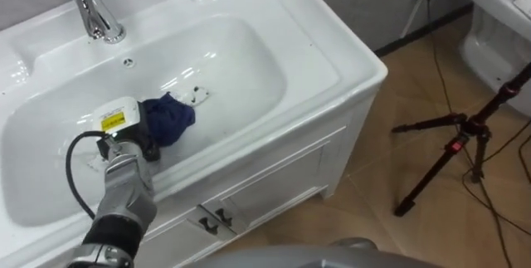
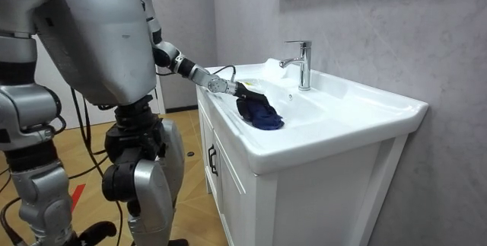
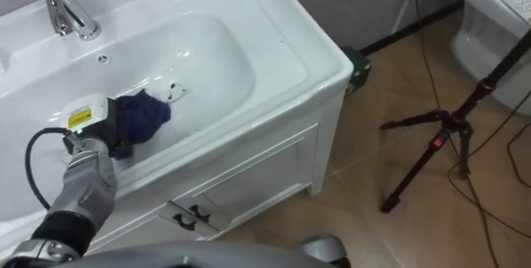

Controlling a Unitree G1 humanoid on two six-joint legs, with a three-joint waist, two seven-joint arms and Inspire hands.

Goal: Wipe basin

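At the lower left of the frame the left hand (image 1: 123, 123) is down in the white basin (image 1: 249, 60), its fingers curled into a bunched dark blue cloth (image 1: 172, 119), below the tap (image 1: 93, 11).

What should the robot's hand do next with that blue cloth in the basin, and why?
Probably slide the left hand and its bunched blue cloth across the basin floor toward the drain. The cloth sits by the near wall, just left of the drain, so most of the bowl lies beyond it.
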